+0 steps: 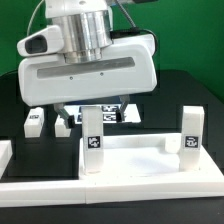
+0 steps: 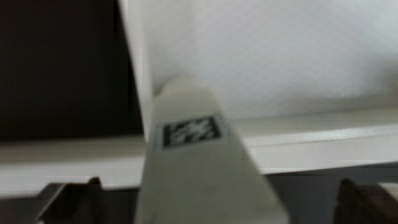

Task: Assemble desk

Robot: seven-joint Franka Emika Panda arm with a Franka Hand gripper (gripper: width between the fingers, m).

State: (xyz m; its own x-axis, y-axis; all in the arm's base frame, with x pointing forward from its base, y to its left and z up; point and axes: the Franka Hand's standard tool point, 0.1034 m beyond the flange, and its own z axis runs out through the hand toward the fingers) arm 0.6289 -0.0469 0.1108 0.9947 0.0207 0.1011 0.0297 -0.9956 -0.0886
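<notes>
The white desk tabletop [image 1: 140, 165] lies at the front with its rim up. Two white tagged legs stand upright in its near corners, one at the exterior view's left [image 1: 92, 135] and one at the right [image 1: 190, 135]. My gripper [image 1: 92, 104] hangs right over the left leg, its fingertips showing below the hand body. In the wrist view this leg [image 2: 191, 130] rises between my dark fingers [image 2: 71, 200]. A gap shows on each side, so the jaws are open around it. The tabletop [image 2: 267, 50] fills the background there.
Two loose white legs [image 1: 34, 122] [image 1: 63, 122] lie on the black table behind the tabletop. The marker board [image 1: 112, 113] lies behind them, partly hidden by my hand. A white border rail [image 1: 60, 195] runs along the front edge.
</notes>
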